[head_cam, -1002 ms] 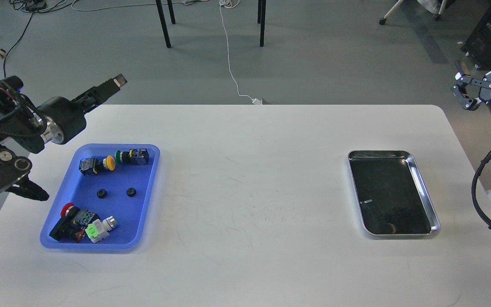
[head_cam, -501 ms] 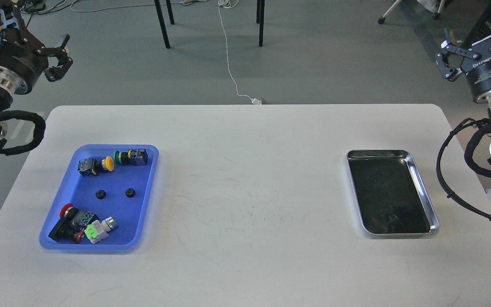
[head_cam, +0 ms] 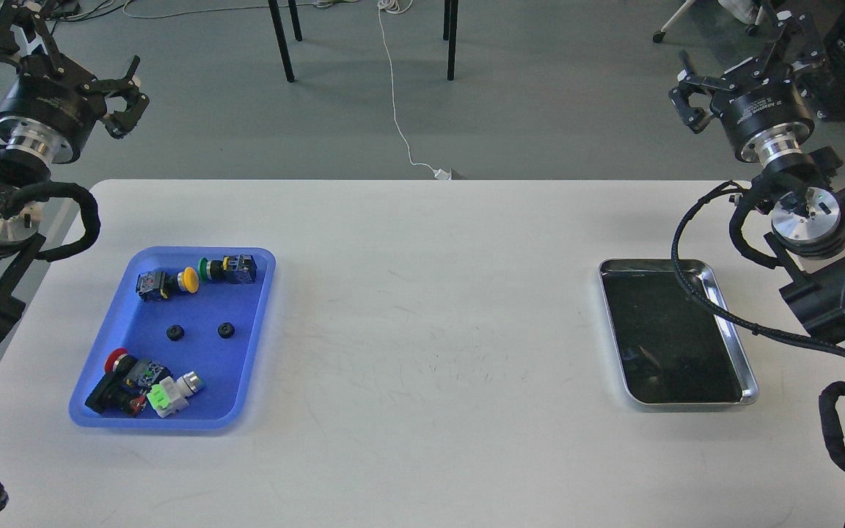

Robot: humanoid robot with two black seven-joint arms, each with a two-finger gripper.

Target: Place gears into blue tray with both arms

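Note:
The blue tray [head_cam: 251, 350] lies on the left of the white table. Two small black gears [head_cam: 174, 332] [head_cam: 226, 330] rest side by side on its floor near the middle, among several colourful push-button switches. My left gripper [head_cam: 63, 55] is raised at the far left, beyond the table's back edge, open and empty. At the far right my right gripper [head_cam: 741, 55] is likewise raised behind the table, open with nothing in it. Neither gripper is near the gears.
A shiny steel tray [head_cam: 689, 402] with black lining sits on the right of the table, and my right arm's black cable [head_cam: 694, 293] hangs over its right side. Chair legs [head_cam: 281, 40] and a white cord [head_cam: 393, 95] lie on the floor behind.
The left gripper swung up from above the tray's far corner to a raised spot behind the table. The right arm moved left and further into view. The gears and trays stayed put.

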